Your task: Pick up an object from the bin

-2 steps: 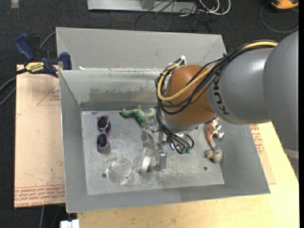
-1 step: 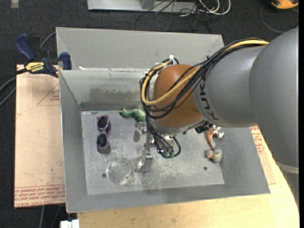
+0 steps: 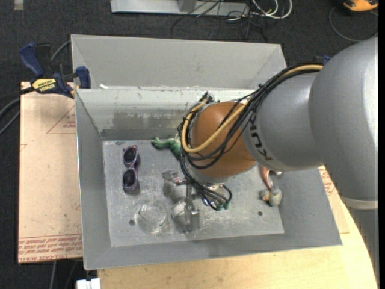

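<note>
Hand [image 3: 188, 214]: low over the bin's floor, front middle, under the orange wrist cover [image 3: 219, 138] — whether spread or pressed together, I cannot tell.
Nearest thing: clear plastic piece [image 3: 150, 217], just left of the hand, front-left of the bin [image 3: 90, 179].
Look: see-through, roundish, pale against the grey metal; exact shape unclear.
Handling, by my guess: light, thin-walled, slick — likely to flex or skid; take it across an edge.
Also there: purple sunglasses [image 3: 129, 168] at left; green toy [image 3: 163, 142] toward the back wall.
</note>
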### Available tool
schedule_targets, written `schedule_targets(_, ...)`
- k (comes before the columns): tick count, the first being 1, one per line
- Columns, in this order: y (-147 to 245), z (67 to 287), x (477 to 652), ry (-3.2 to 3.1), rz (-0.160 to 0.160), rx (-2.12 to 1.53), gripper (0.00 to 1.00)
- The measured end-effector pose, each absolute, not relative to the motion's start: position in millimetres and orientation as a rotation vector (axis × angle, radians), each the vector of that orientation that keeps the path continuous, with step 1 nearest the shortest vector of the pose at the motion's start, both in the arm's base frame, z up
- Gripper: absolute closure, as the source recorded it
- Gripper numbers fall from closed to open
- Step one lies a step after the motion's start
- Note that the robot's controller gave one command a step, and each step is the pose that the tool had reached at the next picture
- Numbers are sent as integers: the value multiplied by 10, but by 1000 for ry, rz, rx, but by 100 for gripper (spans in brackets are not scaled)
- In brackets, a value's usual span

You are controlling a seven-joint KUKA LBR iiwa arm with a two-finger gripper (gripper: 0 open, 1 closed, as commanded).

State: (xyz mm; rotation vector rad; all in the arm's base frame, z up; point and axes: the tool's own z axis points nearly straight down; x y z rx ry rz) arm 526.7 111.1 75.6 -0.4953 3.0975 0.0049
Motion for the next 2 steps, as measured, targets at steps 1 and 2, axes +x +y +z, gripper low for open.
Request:
schedule_targets(1,1040,709,5291,3054,9,-730,100)
schedule_targets(2,1039,709,5291,3054,9,-729,100)
